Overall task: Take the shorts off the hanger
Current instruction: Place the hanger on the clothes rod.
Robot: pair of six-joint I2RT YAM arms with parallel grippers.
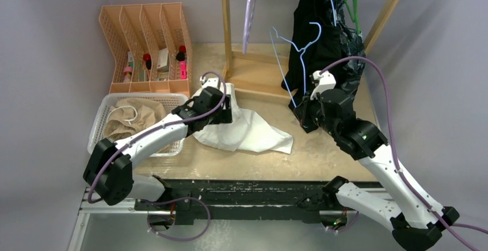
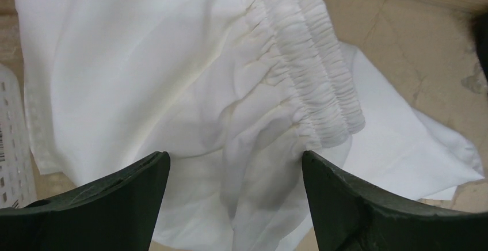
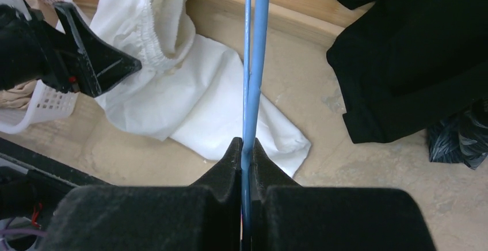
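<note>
L arm: the left gripper [image 2: 236, 205] hung just above the white fabric shorts w/ gathered elastic waist [image 2: 172, 61], jaws spread wide, cloth below them but nothing pinched. That pair lay crumpled on the beige table [image 1: 322, 147], off any hanger, just beside the white plastic basket [image 1: 100, 118] that held the tan fabric shorts [image 1: 129, 118].

R arm: the right gripper [image 3: 246, 147] had its jaws pressed together on the thin blue wire hanger [image 3: 256, 61], pinching the wire. The hanger was bare and raised off the table, near the black fabric shorts [image 3: 414, 49] hanging from the wooden rack [image 1: 226, 26]. The dark patterned shorts [image 1: 352, 44] hung beside the black pair.

Step in hand, by my read: white pair done, approx. halfway, w/ the black & patterned pairs left. Next move prob. calls for the R arm to set the empty hanger aside w/o snagging the black cloth. The L arm would then either re-grip the white pair for the basket or go for the black pair's waist. Can't tell which.
</note>
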